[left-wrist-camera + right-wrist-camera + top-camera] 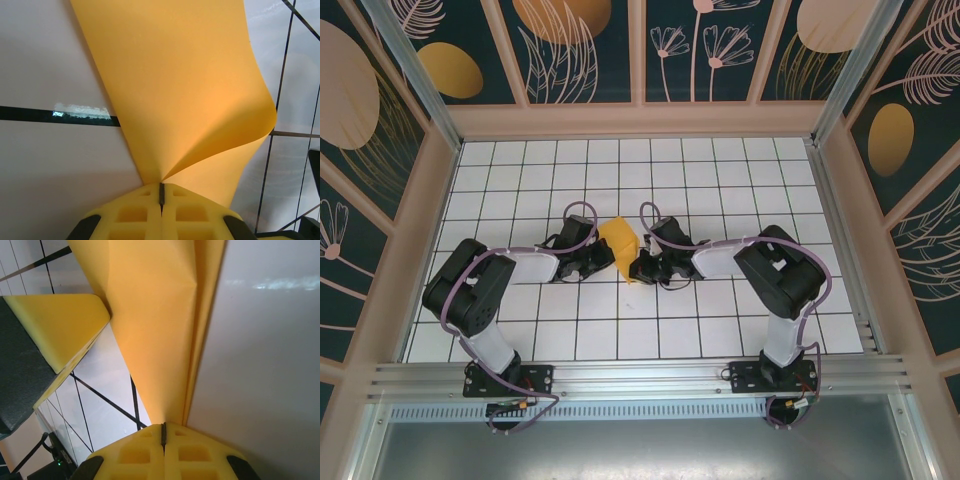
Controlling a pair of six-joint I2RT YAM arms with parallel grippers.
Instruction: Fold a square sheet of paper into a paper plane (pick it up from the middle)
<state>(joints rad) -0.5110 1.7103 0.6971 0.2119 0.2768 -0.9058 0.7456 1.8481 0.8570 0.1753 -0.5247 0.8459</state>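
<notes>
The orange-yellow sheet of paper [621, 243] is held between the two arms at mid-table, bent and partly folded. My left gripper [603, 257] is shut on its left side; in the left wrist view the paper [190, 95] curls over and runs into the closed yellow jaws of the left gripper [161, 192]. My right gripper [638, 266] is shut on the paper's lower right end; in the right wrist view a creased, doubled strip of the paper [160, 325] narrows into the closed jaws of the right gripper [163, 433]. The left gripper's yellow finger [60, 327] shows at the left there.
The white grid-tiled table [620, 180] is walled by patterned panels at the back and sides. An aluminium rail [640, 378] runs along the near edge where both arm bases stand. Open tiles lie behind and in front of the grippers.
</notes>
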